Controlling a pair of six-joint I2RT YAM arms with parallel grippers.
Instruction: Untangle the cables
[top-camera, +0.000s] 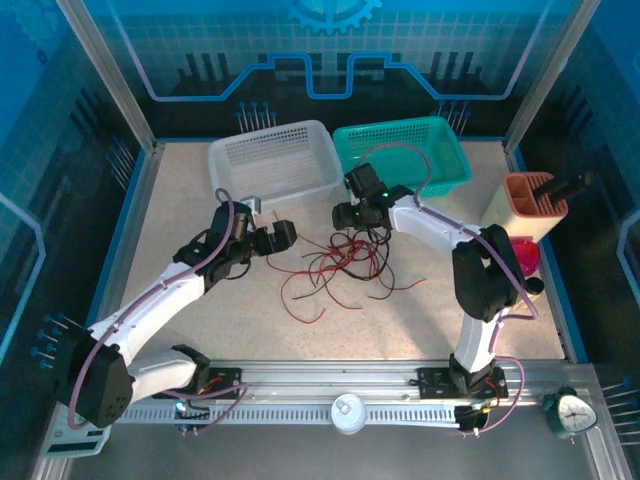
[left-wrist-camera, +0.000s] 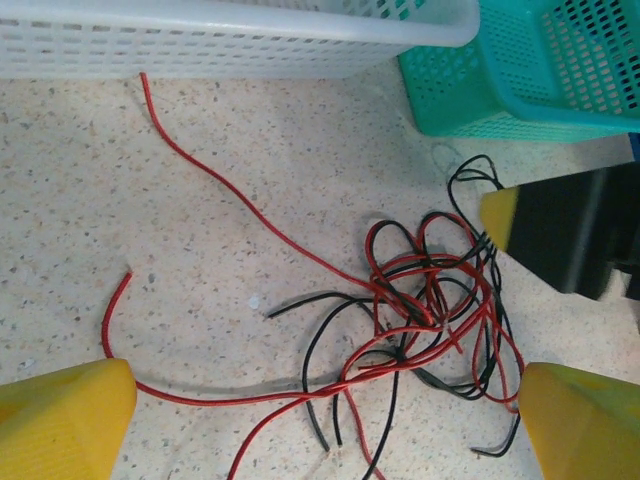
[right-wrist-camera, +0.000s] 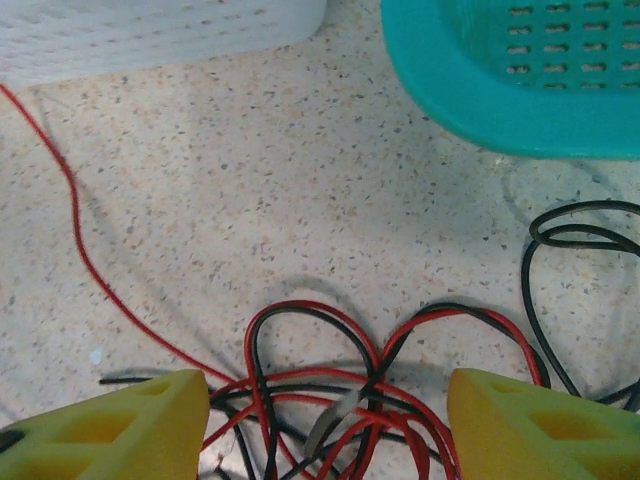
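The cables (left-wrist-camera: 430, 320) are straddled by the right gripper (right-wrist-camera: 325, 390), jaws parted, near the teal basket (right-wrist-camera: 500, 90). The left gripper (left-wrist-camera: 325, 380) is held wide.

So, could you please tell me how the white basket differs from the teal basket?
From above, the white basket stands left, the teal basket right of it. A red cable runs up to the white basket's wall, while a black cable loop lies just short of the teal basket. Both are perforated, rectangular plastic baskets, side by side.
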